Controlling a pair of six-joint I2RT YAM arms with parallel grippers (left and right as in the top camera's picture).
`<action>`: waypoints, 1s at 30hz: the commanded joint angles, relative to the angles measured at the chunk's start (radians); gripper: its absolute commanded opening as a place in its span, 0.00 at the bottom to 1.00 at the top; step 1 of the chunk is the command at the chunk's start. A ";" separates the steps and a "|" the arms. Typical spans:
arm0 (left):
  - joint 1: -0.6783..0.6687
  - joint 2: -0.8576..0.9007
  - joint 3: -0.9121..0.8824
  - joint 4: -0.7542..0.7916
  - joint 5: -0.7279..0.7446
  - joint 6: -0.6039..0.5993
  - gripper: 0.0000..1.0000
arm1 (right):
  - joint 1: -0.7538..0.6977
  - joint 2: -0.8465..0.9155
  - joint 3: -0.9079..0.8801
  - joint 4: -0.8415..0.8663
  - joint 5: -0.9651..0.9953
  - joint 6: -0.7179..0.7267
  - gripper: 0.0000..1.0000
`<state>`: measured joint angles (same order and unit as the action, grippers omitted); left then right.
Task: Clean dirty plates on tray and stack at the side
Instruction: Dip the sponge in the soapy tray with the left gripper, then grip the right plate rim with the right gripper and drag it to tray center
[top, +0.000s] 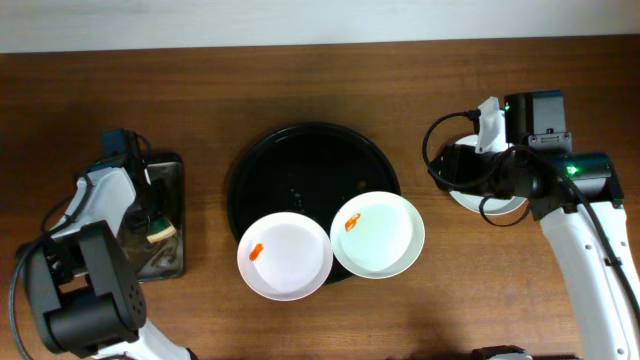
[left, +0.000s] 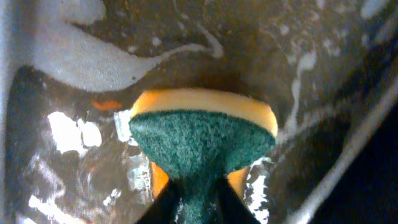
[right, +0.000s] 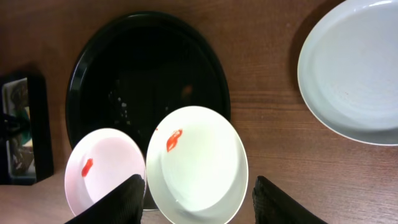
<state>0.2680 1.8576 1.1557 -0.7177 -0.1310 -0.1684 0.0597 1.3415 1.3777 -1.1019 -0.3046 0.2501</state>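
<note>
We see one dirty plate (top: 285, 255) and a second plate (top: 378, 235) flat, face up, side by side on the near rim of the tray (top: 300, 160), left gripper (left: 196, 199) clamping the sponge (left: 202, 143), right gripper (right: 199, 200) spread open.

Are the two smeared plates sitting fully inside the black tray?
No, the left plate and right plate both overhang the tray's front rim.

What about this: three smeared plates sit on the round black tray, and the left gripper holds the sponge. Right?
Not three: two smeared plates sit on the round black tray; the overhead view shows it. The left gripper holds the sponge.
</note>
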 joint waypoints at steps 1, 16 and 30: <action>0.003 0.028 -0.014 0.029 -0.005 0.005 0.02 | 0.006 -0.005 0.008 -0.011 0.006 -0.007 0.57; 0.003 -0.105 0.015 -0.008 -0.005 0.040 0.00 | 0.124 0.233 -0.138 -0.154 0.029 0.040 0.57; 0.003 -0.105 0.015 -0.008 -0.005 0.040 0.00 | 0.175 0.270 -0.320 0.115 0.163 0.259 0.04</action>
<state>0.2680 1.7512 1.1690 -0.7273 -0.1310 -0.1490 0.2283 1.6096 1.0134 -1.0252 -0.1883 0.5045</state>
